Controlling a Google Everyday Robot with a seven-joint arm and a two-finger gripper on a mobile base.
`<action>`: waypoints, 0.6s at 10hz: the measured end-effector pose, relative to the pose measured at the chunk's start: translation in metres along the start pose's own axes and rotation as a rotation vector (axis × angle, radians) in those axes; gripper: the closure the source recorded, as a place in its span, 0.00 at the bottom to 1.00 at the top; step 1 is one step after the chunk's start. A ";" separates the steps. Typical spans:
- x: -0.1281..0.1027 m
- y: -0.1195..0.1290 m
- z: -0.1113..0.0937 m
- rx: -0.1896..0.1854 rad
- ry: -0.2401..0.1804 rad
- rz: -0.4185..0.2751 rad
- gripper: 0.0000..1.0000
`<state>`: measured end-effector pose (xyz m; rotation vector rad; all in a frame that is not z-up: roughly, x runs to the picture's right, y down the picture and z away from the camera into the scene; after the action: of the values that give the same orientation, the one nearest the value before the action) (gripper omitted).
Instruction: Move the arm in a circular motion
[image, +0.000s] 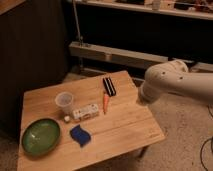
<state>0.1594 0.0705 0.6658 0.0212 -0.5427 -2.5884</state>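
The arm (175, 85), off-white with thick rounded segments, reaches in from the right of the view, its bulbous joint hanging just past the right edge of the wooden table (125, 125), nearer the far right corner; the gripper (139, 101) sits at the lower left end of that joint, over the right edge, and nothing is seen held in it; a green bowl (40, 136) rests at the near left corner; a blue sponge (80, 135) lies near the front edge; a clear plastic cup (64, 102) stands toward the left side, with a small white box (85, 112) just beside it; an orange carrot (105, 101) lies at the middle; a black oblong object (109, 85) lies toward the far edge
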 end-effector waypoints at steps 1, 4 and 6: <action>0.000 -0.016 -0.002 0.021 -0.001 -0.009 0.96; 0.034 -0.061 0.001 0.119 0.021 -0.116 0.96; 0.082 -0.100 0.007 0.210 0.047 -0.220 0.96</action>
<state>0.0401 0.1149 0.6406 0.2229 -0.8341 -2.7212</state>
